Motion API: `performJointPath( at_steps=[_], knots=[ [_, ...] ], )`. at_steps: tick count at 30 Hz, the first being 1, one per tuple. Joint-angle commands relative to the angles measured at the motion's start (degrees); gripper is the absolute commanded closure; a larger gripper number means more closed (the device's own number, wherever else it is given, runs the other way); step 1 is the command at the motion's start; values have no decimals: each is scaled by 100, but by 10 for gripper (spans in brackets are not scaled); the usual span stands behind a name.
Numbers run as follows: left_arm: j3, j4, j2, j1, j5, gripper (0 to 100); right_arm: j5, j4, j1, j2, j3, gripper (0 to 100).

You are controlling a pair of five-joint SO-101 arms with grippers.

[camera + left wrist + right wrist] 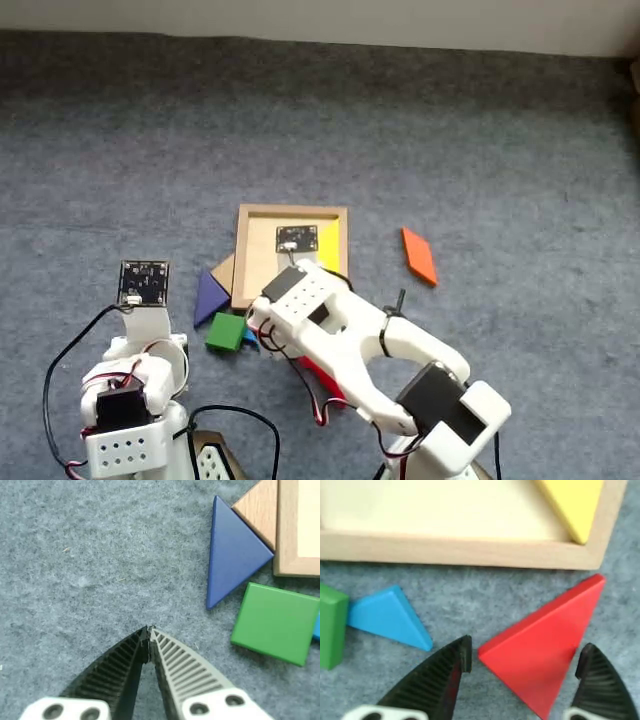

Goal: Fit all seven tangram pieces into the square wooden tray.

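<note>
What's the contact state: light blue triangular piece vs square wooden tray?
Apart. Right wrist view shows a strip of grey carpet between the light blue triangular piece and the rim of the square wooden tray.

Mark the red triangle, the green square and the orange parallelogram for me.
red triangle [540,650], right wrist view, middle of top face.
green square [275,622], left wrist view, middle of top face.
orange parallelogram [419,256], high view, its centre.

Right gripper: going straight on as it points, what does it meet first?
The red triangle, lying between the right gripper's open jaws; the tray rim lies beyond. Depth is unclear.
</note>
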Motion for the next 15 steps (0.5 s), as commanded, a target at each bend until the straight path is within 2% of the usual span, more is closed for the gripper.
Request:
performJointPath(
  at_steps=[1,11,15],
  knots=[
    [119,26,-171,-75,-9,966,26,66,268,-66,-189,673],
    [119,26,-171,-75,-9,966,70,66,251,-119,101,674],
    [119,26,-171,-75,-9,966,193,75,-66,-119,101,674]
  ],
)
